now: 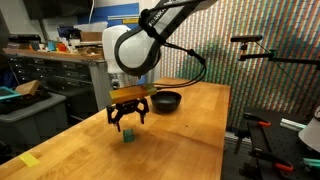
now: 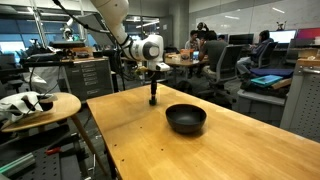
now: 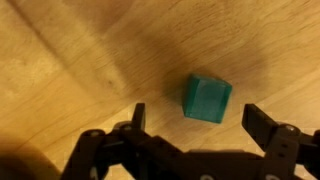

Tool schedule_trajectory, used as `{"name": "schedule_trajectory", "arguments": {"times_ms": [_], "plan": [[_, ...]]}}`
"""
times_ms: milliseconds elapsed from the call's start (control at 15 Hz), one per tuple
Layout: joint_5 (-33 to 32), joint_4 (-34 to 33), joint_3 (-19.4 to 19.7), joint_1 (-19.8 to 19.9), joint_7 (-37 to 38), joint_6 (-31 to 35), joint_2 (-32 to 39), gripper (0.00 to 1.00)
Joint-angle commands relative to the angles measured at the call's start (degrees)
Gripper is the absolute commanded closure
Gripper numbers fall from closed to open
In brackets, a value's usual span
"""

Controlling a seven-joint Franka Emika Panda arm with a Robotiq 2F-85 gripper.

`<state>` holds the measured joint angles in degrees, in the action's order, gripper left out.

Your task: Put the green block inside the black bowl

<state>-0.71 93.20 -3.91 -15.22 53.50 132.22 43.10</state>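
The wooden surface [image 1: 185, 135] carries the black bowl [image 2: 186, 128], which is empty and sits well apart from the Panda arm [image 1: 135, 47]. The jaws hang spread wide just above the surface, gripping nothing. The green block [image 3: 207, 98] lies on the wood between them, touching neither.

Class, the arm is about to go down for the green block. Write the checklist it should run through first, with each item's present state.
1. Gripper open: ok.
2. Block in line with the gap between the fingers, wrist view: ok.
3. Gripper above the block, not touching it: ok.
4. Block lying flat on the table: ok.
5. Bowl upright and empty: ok.
6. Block faces square to the fingers: nearly.
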Motion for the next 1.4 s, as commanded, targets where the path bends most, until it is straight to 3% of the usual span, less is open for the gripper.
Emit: {"name": "schedule_trajectory", "arguments": {"times_ms": [0, 200, 267, 333, 800, 1333], "plan": [[2.0, -4.0, -0.1, -0.5, -3.0, -0.9, 3.3, 0.0], [2.2, -5.1, -0.1, -0.7, -3.7, -1.7, 4.7, 0.0], [2.4, -5.4, -0.1, -0.7, -3.9, -1.9, 5.1, 0.17], [2.5, -5.6, -0.1, -0.8, -4.1, -2.2, 5.4, 0.26], [3.0, -4.8, 0.3, -1.1, -4.6, -2.6, 4.2, 0.81], [2.6, -2.0, 1.7, -0.5, -4.0, -1.1, -0.6, 0.82]]}}
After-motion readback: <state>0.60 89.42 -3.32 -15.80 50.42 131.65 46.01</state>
